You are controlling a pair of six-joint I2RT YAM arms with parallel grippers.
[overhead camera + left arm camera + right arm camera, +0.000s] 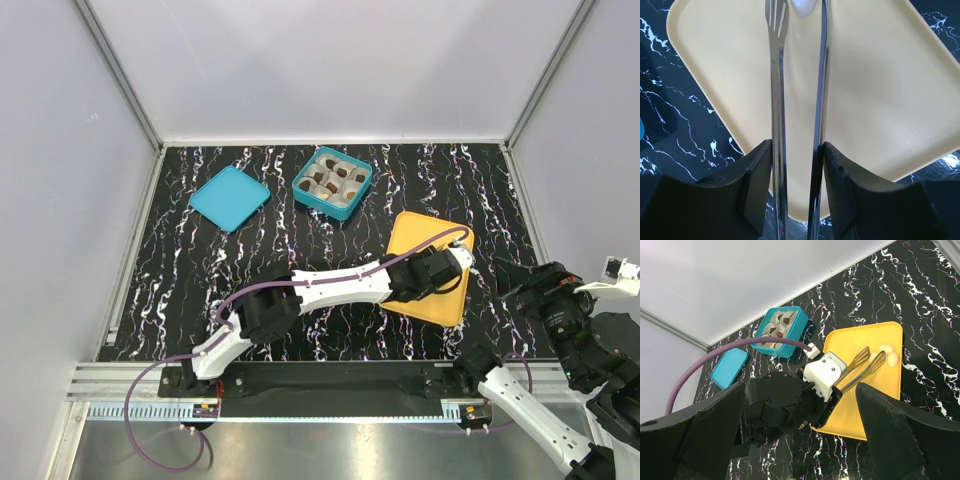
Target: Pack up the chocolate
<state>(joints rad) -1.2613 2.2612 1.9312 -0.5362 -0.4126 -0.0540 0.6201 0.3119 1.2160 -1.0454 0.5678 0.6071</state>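
Note:
The yellow tray (pixel 412 232) lies right of centre; it also shows in the left wrist view (pixel 880 100) and the right wrist view (pixel 880 405). My left gripper (pixel 440 272) is over it, shut on metal tongs (pixel 865 365). The tongs' tips (pixel 776 20) sit on either side of a pale cream chocolate (pixel 804 7). Two more pale pieces (pixel 888 352) lie on the tray just beyond the tips. A teal box (pixel 305 197) at the back holds several dark chocolates (pixel 330 186) in paper cups. My right gripper (pixel 515 278) is open and empty, right of the tray.
A teal lid (pixel 229 197) lies flat at the back left, also in the right wrist view (pixel 729 368). The left arm's purple cable (pixel 740 347) arches over the table. White walls enclose the black marbled table (pixel 250 260) on three sides.

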